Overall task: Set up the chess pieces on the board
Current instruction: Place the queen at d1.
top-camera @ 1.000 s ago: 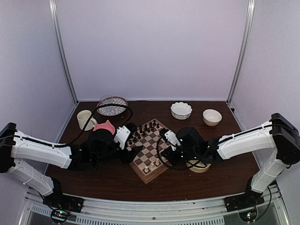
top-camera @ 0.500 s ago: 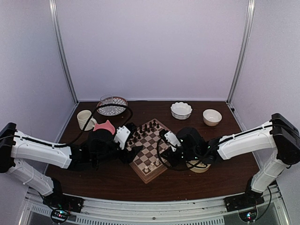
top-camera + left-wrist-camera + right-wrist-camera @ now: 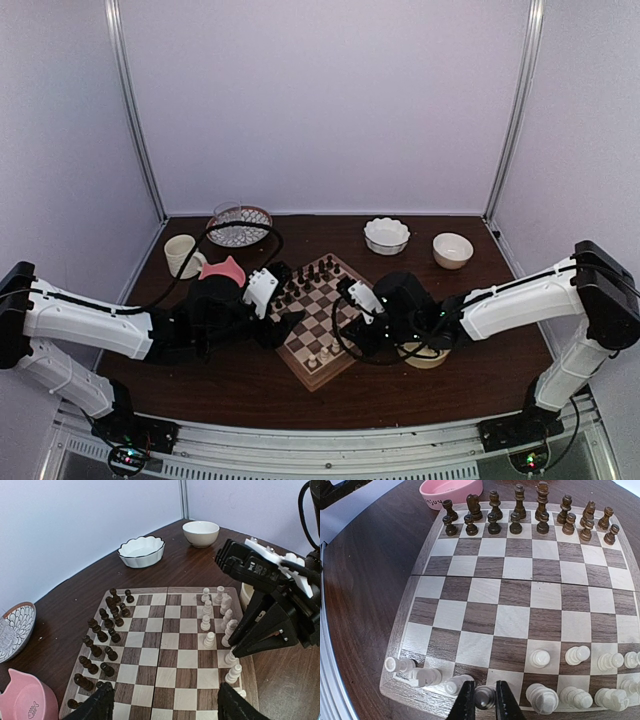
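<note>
The board (image 3: 322, 310) lies as a diamond between my two arms. Dark brown figures (image 3: 517, 515) fill its far two rows in the right wrist view. Several cream-white chess pieces (image 3: 540, 658) stand along the near rows, and two or three (image 3: 422, 676) stand upright at the near left corner. My right gripper (image 3: 484, 700) is shut on one cream-white piece (image 3: 484, 695) over the nearest row; its foot is hidden. The left wrist view shows those black fingers (image 3: 250, 630) among the white pieces (image 3: 207, 625). My left gripper (image 3: 167, 707) hangs open over the board's opposite edge, holding nothing.
A pink bowl (image 3: 222, 271), a cream cup (image 3: 182, 253) and a patterned dish (image 3: 240, 224) stand left of the board. A white scalloped bowl (image 3: 387, 235) and a small cream bowl (image 3: 452, 249) sit at the back right. A tan bowl (image 3: 425, 357) lies under my right arm.
My right gripper has shifted slightly left along the board's edge, still shut on the piece. The left arm has not moved.
</note>
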{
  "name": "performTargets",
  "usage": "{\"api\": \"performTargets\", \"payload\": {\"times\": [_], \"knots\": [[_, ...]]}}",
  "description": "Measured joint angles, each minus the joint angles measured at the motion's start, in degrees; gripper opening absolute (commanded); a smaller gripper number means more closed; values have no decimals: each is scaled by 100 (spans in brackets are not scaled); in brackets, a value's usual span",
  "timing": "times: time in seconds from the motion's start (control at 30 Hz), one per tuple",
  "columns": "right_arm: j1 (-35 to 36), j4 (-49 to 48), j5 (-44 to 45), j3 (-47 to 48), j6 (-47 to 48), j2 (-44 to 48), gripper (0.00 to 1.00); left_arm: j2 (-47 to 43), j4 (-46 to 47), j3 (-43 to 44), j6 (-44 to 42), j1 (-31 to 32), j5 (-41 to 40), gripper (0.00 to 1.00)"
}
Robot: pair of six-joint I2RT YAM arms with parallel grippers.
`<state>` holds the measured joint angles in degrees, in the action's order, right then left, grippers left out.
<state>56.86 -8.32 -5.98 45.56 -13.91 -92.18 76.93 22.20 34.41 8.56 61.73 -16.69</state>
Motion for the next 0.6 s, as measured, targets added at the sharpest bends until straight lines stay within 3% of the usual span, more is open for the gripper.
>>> {"api": "performTargets", "payload": {"times": [0.47, 0.6], "knots": [[0, 7, 0, 22, 7, -4, 13, 0, 0, 0, 2, 0, 9, 71], [0, 7, 0, 37, 11, -13, 18, 0, 0, 0, 4, 0, 24, 71]]}}
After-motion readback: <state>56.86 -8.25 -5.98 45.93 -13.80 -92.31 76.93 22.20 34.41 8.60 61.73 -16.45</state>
